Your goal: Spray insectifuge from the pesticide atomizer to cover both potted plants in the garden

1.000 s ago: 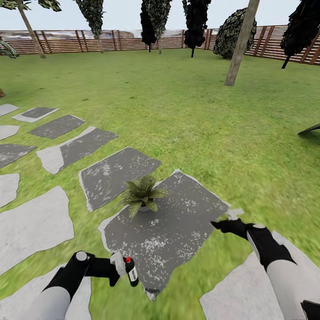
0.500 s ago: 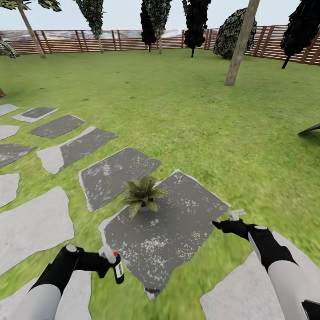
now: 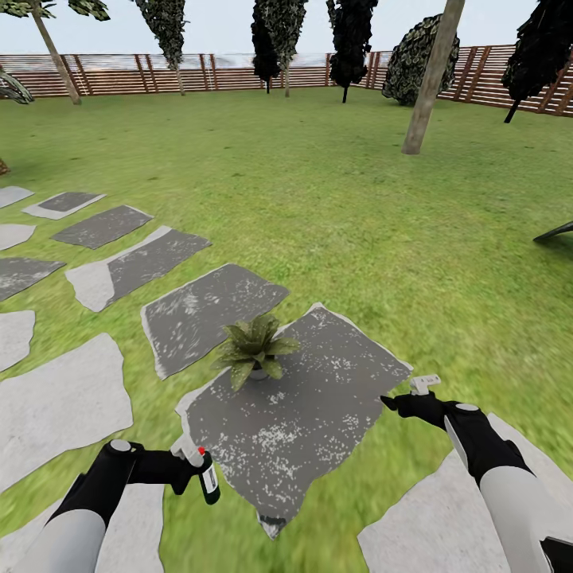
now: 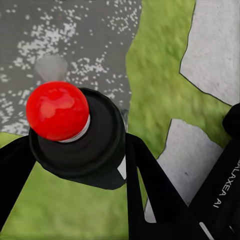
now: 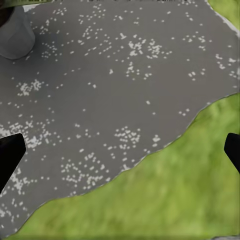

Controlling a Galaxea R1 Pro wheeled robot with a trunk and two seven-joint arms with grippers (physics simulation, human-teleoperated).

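The bottle (image 3: 208, 481) is clamped in the left gripper (image 3: 189, 469), short of the plant (image 3: 256, 347), likely for spraying; the right gripper (image 3: 424, 385) is spread, empty.

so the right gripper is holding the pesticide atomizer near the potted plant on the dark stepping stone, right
Not quite: the left gripper holds the pesticide atomizer, as the head view shows. The right gripper is open and empty. The potted plant does sit on the dark stepping stone.
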